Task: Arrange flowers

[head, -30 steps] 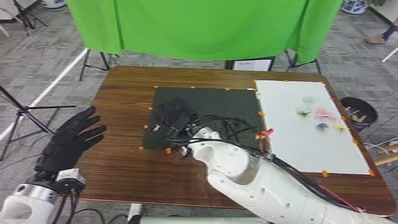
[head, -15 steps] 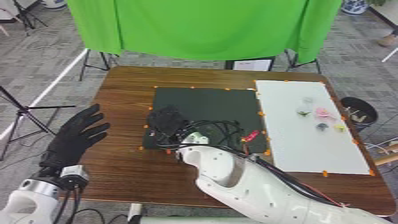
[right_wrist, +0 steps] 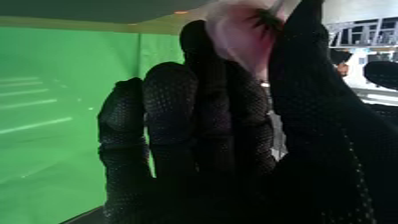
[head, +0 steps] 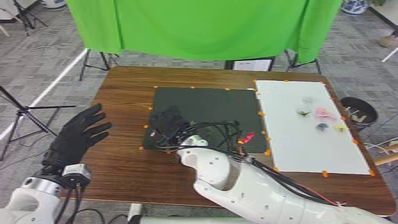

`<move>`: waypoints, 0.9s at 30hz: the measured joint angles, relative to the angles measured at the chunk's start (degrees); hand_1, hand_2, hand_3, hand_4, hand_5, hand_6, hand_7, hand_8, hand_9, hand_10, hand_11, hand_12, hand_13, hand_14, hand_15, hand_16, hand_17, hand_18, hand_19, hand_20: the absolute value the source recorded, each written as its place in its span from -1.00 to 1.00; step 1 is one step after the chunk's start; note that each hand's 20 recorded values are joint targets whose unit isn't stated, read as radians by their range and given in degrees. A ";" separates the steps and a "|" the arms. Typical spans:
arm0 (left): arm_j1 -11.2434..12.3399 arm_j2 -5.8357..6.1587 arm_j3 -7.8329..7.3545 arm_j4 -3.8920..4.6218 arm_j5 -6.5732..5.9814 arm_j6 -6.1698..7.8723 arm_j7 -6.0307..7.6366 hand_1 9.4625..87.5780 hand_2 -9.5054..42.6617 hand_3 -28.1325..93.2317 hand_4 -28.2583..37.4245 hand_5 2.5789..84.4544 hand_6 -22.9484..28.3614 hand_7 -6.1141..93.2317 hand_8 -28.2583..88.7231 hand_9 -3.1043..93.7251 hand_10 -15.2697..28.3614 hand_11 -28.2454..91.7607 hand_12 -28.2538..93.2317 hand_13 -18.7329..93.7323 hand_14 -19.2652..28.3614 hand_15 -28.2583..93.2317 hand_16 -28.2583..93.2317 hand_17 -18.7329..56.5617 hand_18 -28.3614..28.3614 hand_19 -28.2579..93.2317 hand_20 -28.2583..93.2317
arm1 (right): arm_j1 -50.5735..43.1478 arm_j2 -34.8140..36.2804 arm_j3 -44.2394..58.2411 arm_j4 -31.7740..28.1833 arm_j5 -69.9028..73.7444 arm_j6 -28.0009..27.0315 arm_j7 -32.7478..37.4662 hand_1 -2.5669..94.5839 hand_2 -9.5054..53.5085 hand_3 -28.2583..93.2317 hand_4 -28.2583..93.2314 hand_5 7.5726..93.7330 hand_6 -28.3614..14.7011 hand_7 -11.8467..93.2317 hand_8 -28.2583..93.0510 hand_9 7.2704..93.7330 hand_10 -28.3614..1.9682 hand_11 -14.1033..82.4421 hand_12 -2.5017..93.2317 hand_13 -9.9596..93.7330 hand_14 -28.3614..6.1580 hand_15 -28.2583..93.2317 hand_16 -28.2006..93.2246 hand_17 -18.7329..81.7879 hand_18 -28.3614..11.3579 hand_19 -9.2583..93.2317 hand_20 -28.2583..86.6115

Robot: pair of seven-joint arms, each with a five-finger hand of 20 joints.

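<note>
Nearest, the robot's white jointed right arm [head: 222, 172] reaches over the near edge of the brown wooden table [head: 115, 175], with loose black cables [head: 226, 131] gathered about its wrist. Its black-gloved right hand [head: 169, 120] is over the near left part of a square, dark mat [head: 209, 102]. The fingers are fairly straight and close together, and the thumb is brought in to meet them. Between them they pinch a soft pink flower with a dark, spiky base [right_wrist: 240, 37]. Such a light grip near the fingertips probably serves to spare the petals and keep the base clear for setting down. How the whole stem runs cannot be told. The dark mat presumably marks where the arrangement is being made.

The black-gloved left hand [head: 78, 135] is raised at the table's left edge, fingers spread and relaxed, with nothing in it. That seems meant to leave the mat free for the right arm.

Along the right side of the table lies a long white sheet [head: 311, 155], apparently the supply side. The other flowers lie spaced out on its right half, likely so each can be picked singly: a yellow one [head: 339, 128], a grey-blue one [head: 322, 127], another pink one [head: 325, 115], a whitish one with a green leaf [head: 303, 113] and, farther off, a pale one [head: 307, 100].

Beyond the far edge hangs a bright green cloth [head: 204, 30], perhaps a plain backdrop.
</note>
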 measured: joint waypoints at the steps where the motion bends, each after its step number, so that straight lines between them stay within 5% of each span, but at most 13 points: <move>1: -0.01 0.01 0.00 0.01 0.00 -0.01 -0.01 -0.57 -0.79 0.62 -0.96 -0.45 0.01 -0.45 -0.71 -0.53 0.22 -0.16 -0.26 -0.36 0.48 0.01 -0.52 -0.77 0.78 0.11 -0.38 | 0.00 -0.01 0.00 0.01 -0.13 -0.13 0.13 -0.30 -1.00 0.94 -1.00 0.06 0.35 0.09 -0.82 0.25 0.27 0.09 -0.36 0.24 0.20 0.73 0.01 -0.24 -0.62 0.65 0.45; 10: 0.04 0.02 -0.01 0.02 0.02 -0.05 -0.12 -0.57 -0.79 0.62 -0.96 -0.45 0.01 -0.45 -0.72 -0.53 0.22 -0.16 -0.26 -0.36 0.48 0.01 -0.52 -0.77 0.78 0.11 -0.38 | -0.38 -0.21 1.34 -0.47 -0.37 -3.12 1.25 -0.39 -1.00 0.93 -1.00 -0.06 0.24 0.04 -0.84 0.10 0.17 0.08 -0.37 0.18 0.14 0.74 -0.01 -0.30 -0.66 0.62 0.45; 16: 0.17 -0.14 -0.16 -0.02 0.06 -0.05 -0.12 -0.57 -0.79 0.62 -0.96 -0.45 0.01 -0.45 -0.71 -0.53 0.22 -0.16 -0.26 -0.36 0.48 0.01 -0.52 -0.77 0.78 0.11 -0.38 | -1.62 -0.28 4.61 -3.28 0.41 -10.91 1.54 -0.44 -1.00 0.92 -1.00 -0.18 0.15 0.01 -0.82 -0.06 0.11 0.08 -0.36 0.09 0.08 0.75 -0.04 -0.36 -0.70 0.58 0.45; 23: 2.27 -1.39 -1.88 -0.79 0.10 0.00 -0.01 -0.57 -0.79 0.62 -0.96 -0.45 0.01 -0.45 -0.71 -0.53 0.22 -0.16 -0.26 -0.36 0.48 0.01 -0.52 -0.77 0.78 0.11 -0.38 | -7.21 0.31 16.79 -13.85 18.31 -19.99 3.46 -0.38 -1.00 0.93 -1.00 -0.27 0.13 0.02 -0.82 -0.18 0.07 0.10 -0.36 0.02 0.02 0.75 -0.10 -0.37 -0.70 0.58 0.44; 27: 3.26 -2.14 -2.33 -0.97 0.12 0.00 -0.01 -0.57 -0.78 0.62 -0.96 -0.45 0.01 -0.45 -0.72 -0.53 0.22 -0.16 -0.26 -0.36 0.48 0.01 -0.53 -0.77 0.78 0.11 -0.38 | -8.90 3.14 21.97 -19.39 24.81 -19.67 4.49 -0.38 -1.00 0.94 -1.00 -0.30 0.13 0.02 -0.82 -0.23 0.06 0.07 -0.38 -0.03 0.02 0.71 -0.13 -0.37 -0.68 0.58 0.43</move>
